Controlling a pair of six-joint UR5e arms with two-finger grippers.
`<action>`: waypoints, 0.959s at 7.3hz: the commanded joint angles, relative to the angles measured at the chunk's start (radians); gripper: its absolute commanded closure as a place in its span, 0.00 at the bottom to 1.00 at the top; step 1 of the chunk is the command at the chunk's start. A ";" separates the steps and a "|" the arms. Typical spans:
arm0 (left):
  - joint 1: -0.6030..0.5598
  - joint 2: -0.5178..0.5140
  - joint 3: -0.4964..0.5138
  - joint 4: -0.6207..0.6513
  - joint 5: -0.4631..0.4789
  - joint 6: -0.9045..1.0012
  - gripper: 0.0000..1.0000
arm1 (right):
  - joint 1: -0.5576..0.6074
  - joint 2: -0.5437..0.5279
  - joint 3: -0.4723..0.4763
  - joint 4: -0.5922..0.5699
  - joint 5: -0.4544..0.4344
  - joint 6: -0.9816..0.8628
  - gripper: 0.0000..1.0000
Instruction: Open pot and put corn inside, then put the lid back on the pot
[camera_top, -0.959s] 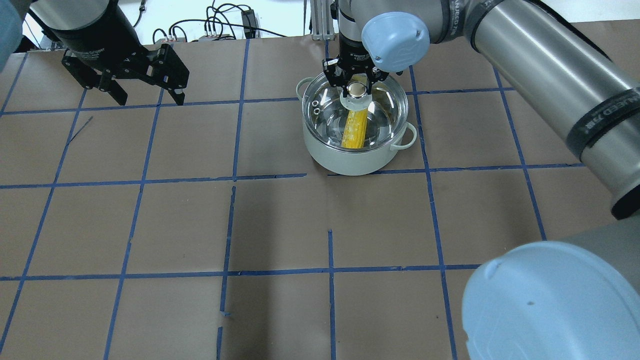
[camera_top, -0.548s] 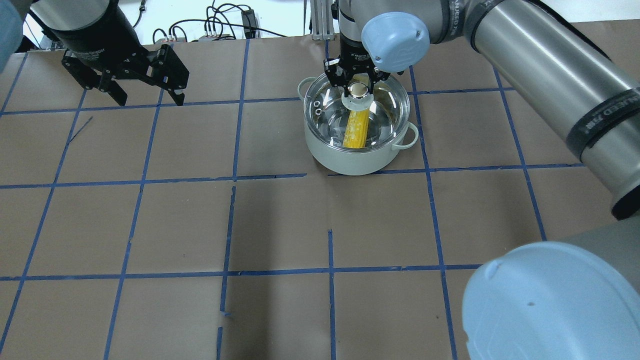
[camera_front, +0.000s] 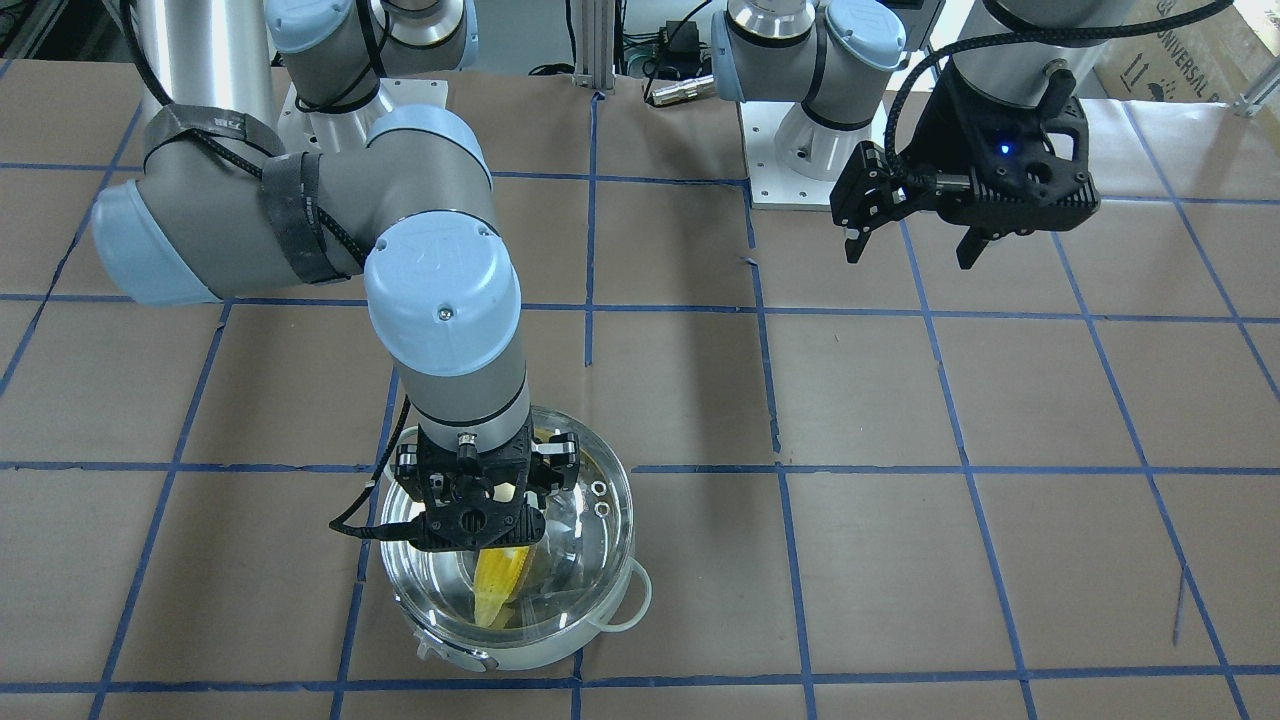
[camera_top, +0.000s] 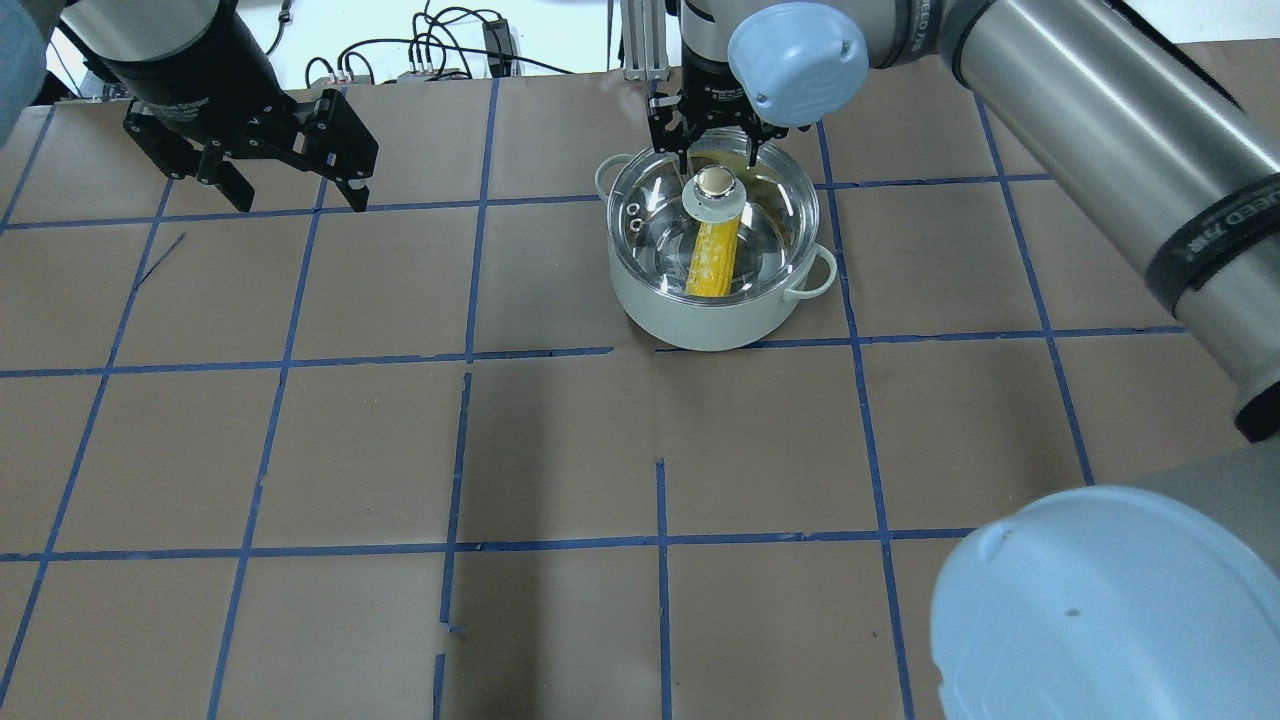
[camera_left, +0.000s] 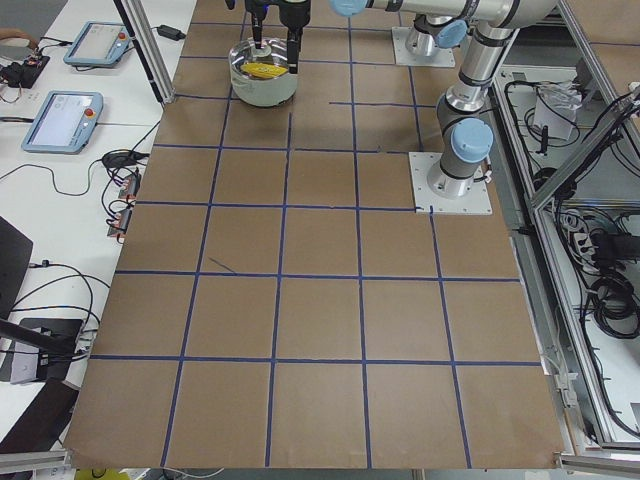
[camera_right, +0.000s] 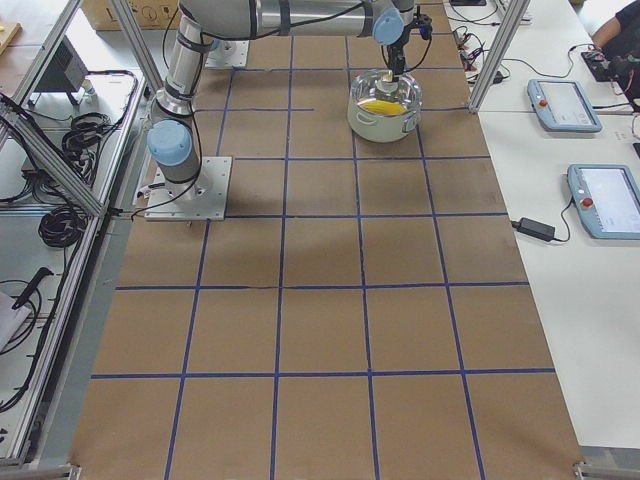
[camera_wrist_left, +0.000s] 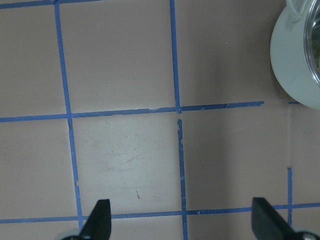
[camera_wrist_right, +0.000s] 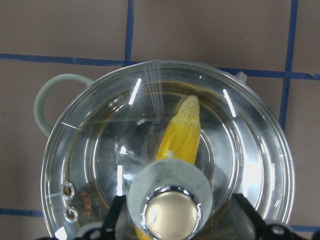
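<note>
The steel pot stands at the table's far middle with the clear glass lid seated on it. The yellow corn lies inside, seen through the glass, also in the right wrist view. My right gripper hangs open just above the lid's knob. Its fingers stand on either side of the knob and do not touch it. My left gripper is open and empty, held above the table at the far left.
The table is brown paper with a grid of blue tape. Cables lie past its far edge. The pot's edge shows in the left wrist view. The arm bases stand at the robot's side.
My right gripper has let go of the lid's knob and risen a little, back from it. The lid stays on the pot. The left arm has not moved.
</note>
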 joint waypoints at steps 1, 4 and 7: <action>0.000 0.000 0.001 -0.001 0.003 0.000 0.00 | -0.044 -0.061 -0.038 0.080 -0.003 -0.008 0.00; 0.002 0.000 0.000 0.000 0.003 0.000 0.00 | -0.154 -0.270 0.111 0.252 0.000 -0.040 0.00; 0.002 0.000 0.000 0.000 0.003 0.000 0.00 | -0.207 -0.376 0.243 0.253 -0.003 -0.049 0.00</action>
